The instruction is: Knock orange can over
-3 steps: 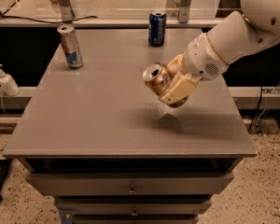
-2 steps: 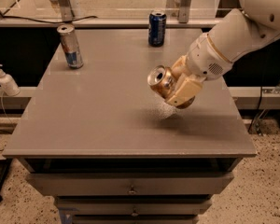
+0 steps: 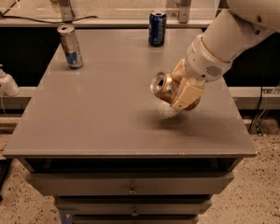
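At the table's front edge sit its drawers [image 3: 130,183], and over the right half of the grey table [image 3: 98,120] the gripper [image 3: 177,90] has its beige fingers [image 3: 190,93] clamped on the orange can [image 3: 162,87] — the can is tipped well over, its silver top facing the table's left side, and its base end shows past the fingers. Off the table's left side stands a soap bottle [image 3: 7,80]. Upright at the table's far left corner is a slim silver-and-blue can [image 3: 71,46], and at the middle of its far edge a dark blue can [image 3: 157,28] — both well apart from the gripper.
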Available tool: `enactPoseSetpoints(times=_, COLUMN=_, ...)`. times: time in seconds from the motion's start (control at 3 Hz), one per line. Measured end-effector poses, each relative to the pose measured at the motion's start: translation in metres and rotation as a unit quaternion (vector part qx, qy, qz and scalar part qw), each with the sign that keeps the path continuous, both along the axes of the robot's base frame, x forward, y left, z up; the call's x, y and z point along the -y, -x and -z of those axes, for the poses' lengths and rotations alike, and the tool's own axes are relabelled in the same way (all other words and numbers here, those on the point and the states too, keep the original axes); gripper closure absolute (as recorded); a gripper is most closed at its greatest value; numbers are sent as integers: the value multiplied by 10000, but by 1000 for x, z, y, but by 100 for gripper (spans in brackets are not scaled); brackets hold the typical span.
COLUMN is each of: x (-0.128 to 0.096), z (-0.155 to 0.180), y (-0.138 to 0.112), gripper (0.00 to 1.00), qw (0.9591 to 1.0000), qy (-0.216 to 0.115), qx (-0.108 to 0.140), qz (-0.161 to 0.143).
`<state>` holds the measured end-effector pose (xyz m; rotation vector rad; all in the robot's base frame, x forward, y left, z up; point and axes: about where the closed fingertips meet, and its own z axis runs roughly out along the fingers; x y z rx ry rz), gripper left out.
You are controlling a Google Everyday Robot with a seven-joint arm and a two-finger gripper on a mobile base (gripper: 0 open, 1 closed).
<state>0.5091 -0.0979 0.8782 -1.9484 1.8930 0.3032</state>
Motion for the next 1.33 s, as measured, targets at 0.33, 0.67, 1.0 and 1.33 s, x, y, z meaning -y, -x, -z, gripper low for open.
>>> enactPoseSetpoints(times=0.33, x=2, z=3, y=-4, gripper=100, qw=9994, qy=321, qx=87, qz=5)
enactPoseSetpoints(times=0.67, x=2, z=9, y=-9, gripper=100, qw=9980, qy=609, qx=151, qz=-8)
enactPoseSetpoints(times=1.0, x=-2, z=14, y=-11, gripper=100, qw=9953, qy=937, qx=204, qz=-144)
enactPoseSetpoints(times=1.33, x=-12, z=28, y=-4, gripper=83, qw=9913, qy=1250, qx=160, qz=-391)
